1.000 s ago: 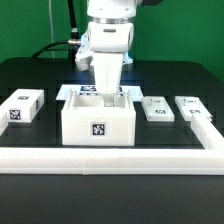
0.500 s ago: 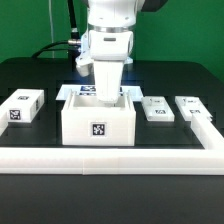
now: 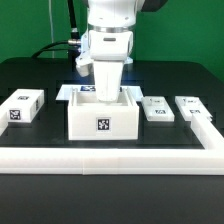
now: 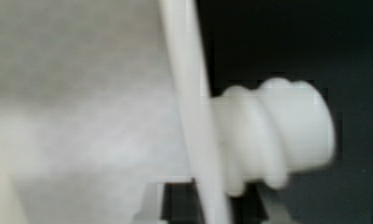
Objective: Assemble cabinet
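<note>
- Exterior view: the claw (image 3: 105, 90) is reaching down into the open box (image 3: 101, 122), which is sitting mid-table, just beyond the near rail (image 3: 110, 158).
- Wrist view: the claw is apparently clamping one thin box wall (image 4: 193, 100), beside a ribbed knob (image 4: 282, 128).
- Loose panels are waiting: one (image 3: 22, 106) at the exterior view's left, two (image 3: 155, 108) at its right.
- Likely step: positioning the box. The next move is calling for a steady grip and squaring it against the rail.

No real words, brands or numbers to read anywhere, just black-and-white square marker tags: one on the cabinet (image 3: 100, 118) front, three on the loose panel (image 3: 22, 106) at the exterior view's left, and tiny blurry ones on the inner panel (image 3: 155, 108) and outer panel (image 3: 190, 105) at its right.
</note>
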Controlling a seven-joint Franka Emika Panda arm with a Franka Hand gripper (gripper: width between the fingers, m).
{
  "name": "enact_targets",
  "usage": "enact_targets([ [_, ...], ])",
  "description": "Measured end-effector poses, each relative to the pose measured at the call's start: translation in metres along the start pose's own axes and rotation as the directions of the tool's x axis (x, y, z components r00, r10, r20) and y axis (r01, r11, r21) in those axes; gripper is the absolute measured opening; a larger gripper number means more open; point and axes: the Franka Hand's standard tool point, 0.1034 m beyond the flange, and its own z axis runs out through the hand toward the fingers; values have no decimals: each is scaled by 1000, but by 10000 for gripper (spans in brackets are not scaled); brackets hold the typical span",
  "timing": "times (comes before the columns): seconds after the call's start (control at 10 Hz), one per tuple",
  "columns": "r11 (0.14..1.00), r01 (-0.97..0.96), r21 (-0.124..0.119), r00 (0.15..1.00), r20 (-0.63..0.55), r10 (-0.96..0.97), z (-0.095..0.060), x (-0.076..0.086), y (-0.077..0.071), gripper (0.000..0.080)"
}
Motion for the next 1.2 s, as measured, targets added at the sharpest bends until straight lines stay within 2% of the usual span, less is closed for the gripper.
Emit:
enact_targets([
  [0.2, 1000, -1, -11, 1000, -2, 1, -1, 0, 2, 42],
  [0.7, 1000, 2, -14, 1000, -2, -2, -2, 0, 3, 42],
  [0.9, 999, 18, -27, 1000, -2, -18, -5, 1, 16, 42],
  [1.2, 999, 20, -39, 1000, -9, -21, -5, 10, 45, 41],
])
